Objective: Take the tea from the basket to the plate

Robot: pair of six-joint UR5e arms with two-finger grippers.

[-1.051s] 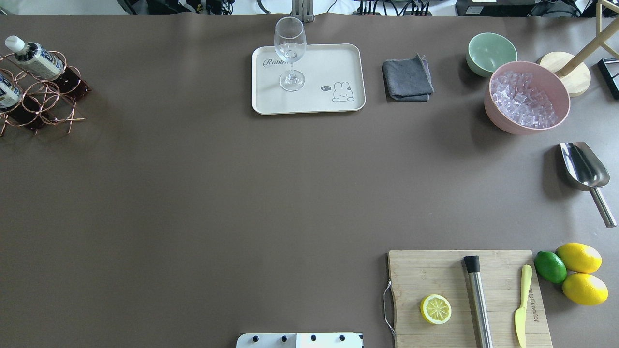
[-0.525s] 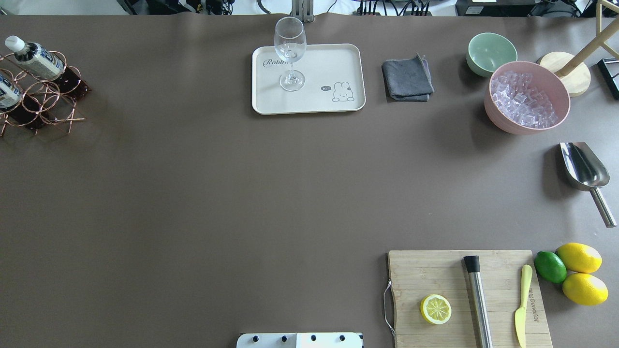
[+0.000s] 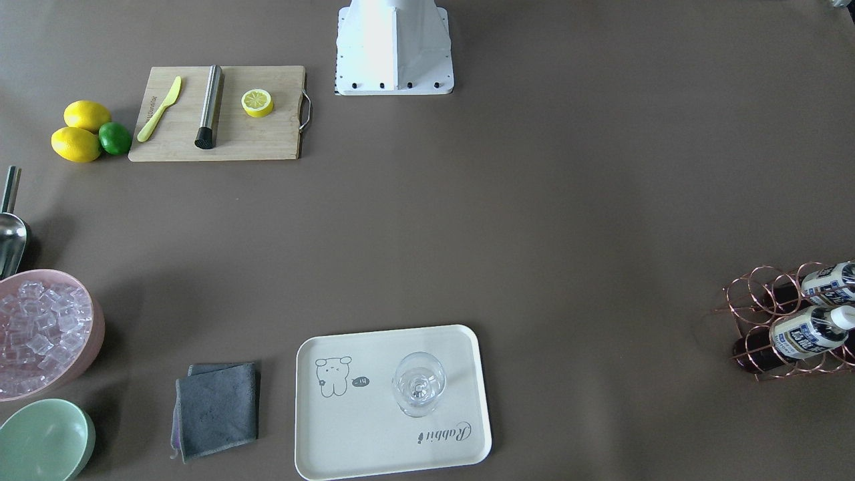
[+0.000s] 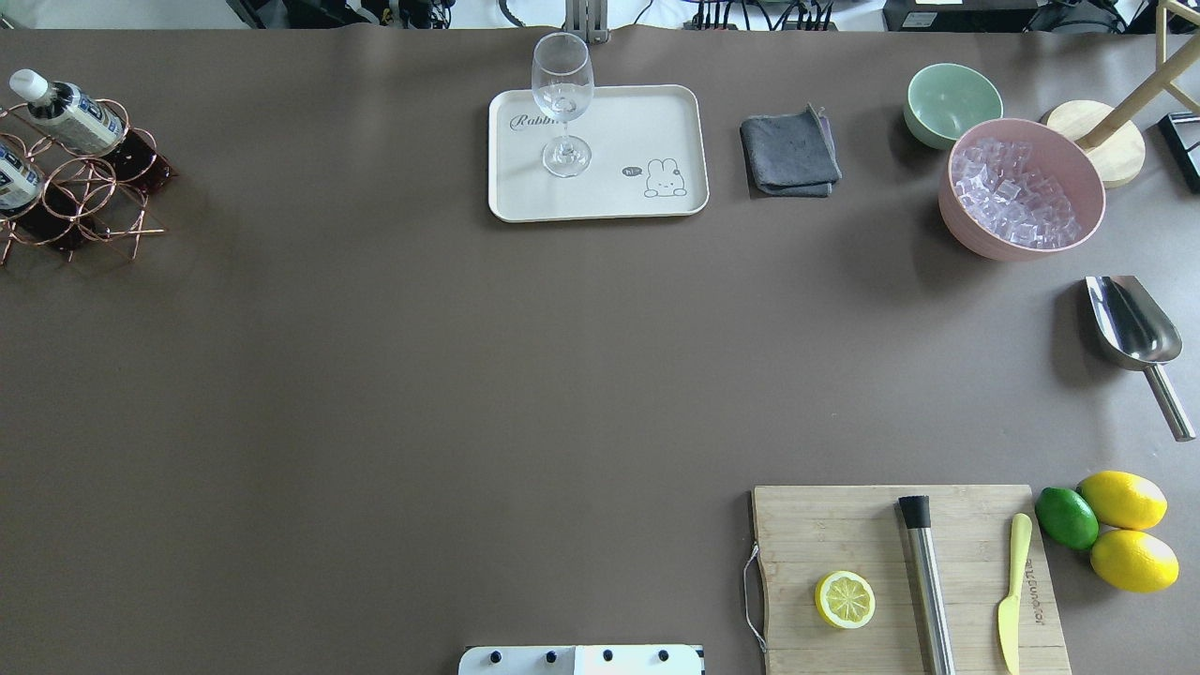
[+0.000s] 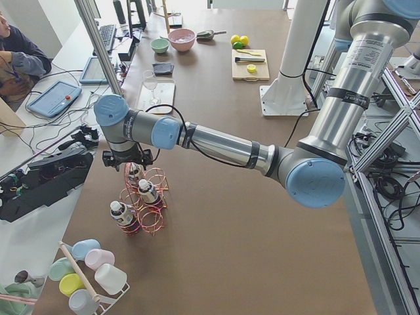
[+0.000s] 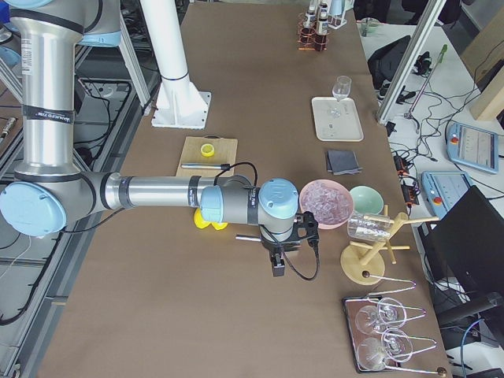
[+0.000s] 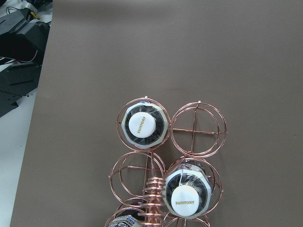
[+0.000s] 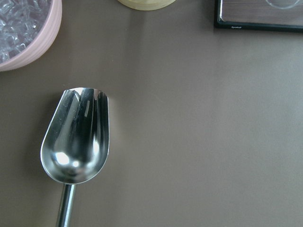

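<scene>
The copper wire basket (image 4: 86,202) stands at the table's far left edge, also seen in the front view as the basket (image 3: 753,294). Tea bottles (image 4: 67,116) with white caps sit in its ring cells. The left wrist view looks straight down on two caps (image 7: 143,124) and on an empty ring (image 7: 199,131). My left gripper (image 5: 129,159) hangs right over the basket (image 5: 157,220); it is open. The cream plate (image 4: 647,117) lies at the far middle with a wine glass (image 4: 562,94) on it. My right gripper (image 6: 277,266) hovers above the steel scoop; it is open.
A grey cloth (image 4: 789,155), a mint bowl (image 4: 952,101) and a pink bowl of ice (image 4: 1022,187) sit right of the plate. The scoop (image 4: 1132,323), cutting board (image 4: 844,530), lemons and lime (image 4: 1067,517) fill the right side. A person sits beyond the table's far side.
</scene>
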